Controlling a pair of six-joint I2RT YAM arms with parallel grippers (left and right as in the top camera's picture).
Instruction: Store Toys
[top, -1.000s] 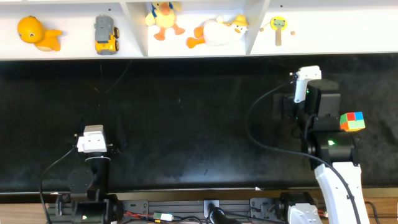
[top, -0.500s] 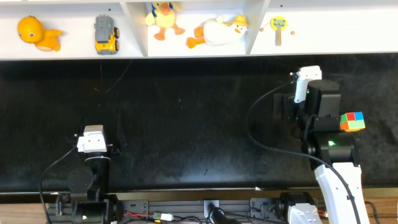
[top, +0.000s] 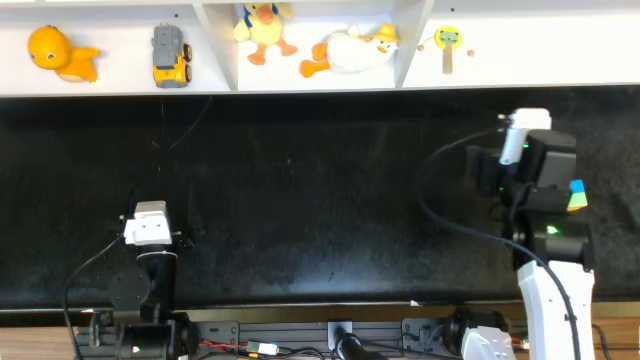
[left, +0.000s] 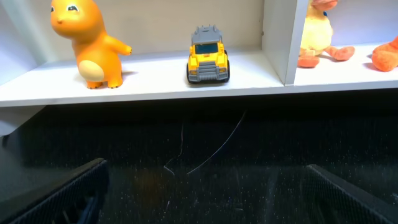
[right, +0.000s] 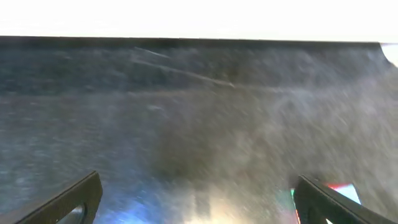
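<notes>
A multicoloured cube (top: 576, 196) lies on the black mat at the right, mostly covered by my right arm (top: 535, 175) in the top view. A red and green bit of the cube (right: 341, 188) peeks out beside one finger of my right gripper (right: 202, 208), which is open and holds nothing. My left gripper (left: 205, 208) hangs open and empty over the mat, facing the white shelf (left: 155, 87). On that shelf stand an orange figure (left: 90, 43), a yellow truck (left: 208, 55) and a plush duck (left: 318, 34). My left arm (top: 150, 228) sits folded at the lower left.
Along the back, the shelf (top: 320, 88) also holds a white plush duck (top: 350, 50) lying down and a wooden rattle (top: 447, 45) in the right bay. White dividers (top: 218, 40) split the bays. Black mat (top: 300, 190) covers the table.
My right arm has shifted to the right and now covers most of the cube. The left arm has not moved.
</notes>
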